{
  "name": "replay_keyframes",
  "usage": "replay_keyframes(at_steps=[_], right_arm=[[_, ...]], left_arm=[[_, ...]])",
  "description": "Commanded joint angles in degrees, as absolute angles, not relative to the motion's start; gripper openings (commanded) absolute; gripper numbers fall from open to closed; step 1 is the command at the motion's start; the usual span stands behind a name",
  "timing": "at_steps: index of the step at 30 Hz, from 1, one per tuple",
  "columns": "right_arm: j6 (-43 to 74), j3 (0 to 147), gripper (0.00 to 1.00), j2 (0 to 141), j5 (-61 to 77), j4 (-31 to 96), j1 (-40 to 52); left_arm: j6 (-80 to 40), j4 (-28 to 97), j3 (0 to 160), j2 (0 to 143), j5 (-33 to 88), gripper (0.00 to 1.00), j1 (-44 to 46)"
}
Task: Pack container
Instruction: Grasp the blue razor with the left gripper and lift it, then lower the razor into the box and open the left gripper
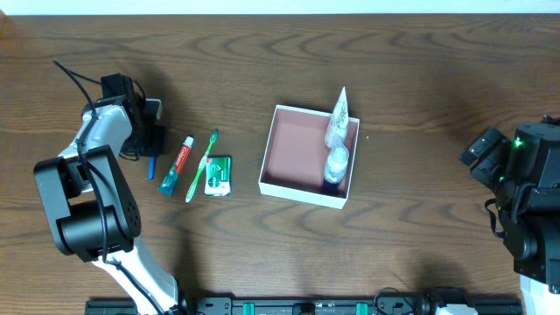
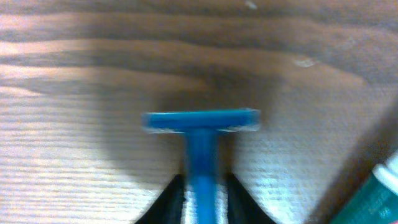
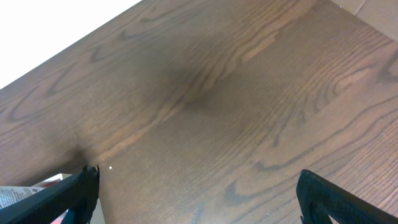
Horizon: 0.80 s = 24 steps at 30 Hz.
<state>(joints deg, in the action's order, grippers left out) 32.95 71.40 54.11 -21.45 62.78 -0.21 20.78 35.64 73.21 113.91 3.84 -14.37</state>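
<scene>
- The container (image 1: 302,193) sits mid-worktop (image 1: 420,70), with a tube (image 1: 339,114) and a bottle (image 1: 336,163) along its right wall.
- It is probably light and thin-walled: the walls would flex and a nudge would slide it. Pinch the bare left wall.
- The left end effector (image 2: 204,179), well left of the container, grips a blue razor (image 2: 202,121) by the handle.
- The right end effector (image 3: 198,175), well right of the container, gapes wide and holds nothing.

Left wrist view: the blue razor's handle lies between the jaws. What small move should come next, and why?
Probably shut the jaws firmly on the blue razor and lift it. Its handle already sits between them, and the container does not hold it yet.
</scene>
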Motion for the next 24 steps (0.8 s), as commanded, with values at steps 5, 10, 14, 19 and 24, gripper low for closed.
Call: replay_keyframes(at_steps=[5,10,14,19,24], right_arm=[[33.8,71.5,0.99,54.0,-22.0,62.8,-0.6],[33.8,71.5,0.99,54.0,-22.1,62.8,-0.6],[33.8,71.5,0.99,54.0,-22.0,62.8,-0.6],[33.8,71.5,0.99,54.0,-22.0,62.8,-0.6],[33.8,71.5,0.99,54.0,-22.0,62.8,-0.6]], left_arm=[[19.3,38.2,73.4,114.7,7.6,0.06,-14.4],[13.5,41.3,74.8,111.0,7.9,0.06,-13.5],[9.5,46.7,78.3,104.2,8.4,0.06,-10.0],[5.1,50.5,81.7,93.0,8.4,0.06,-0.5],[3.9,50.3,81.7,86.0,8.3,0.06,14.3]])
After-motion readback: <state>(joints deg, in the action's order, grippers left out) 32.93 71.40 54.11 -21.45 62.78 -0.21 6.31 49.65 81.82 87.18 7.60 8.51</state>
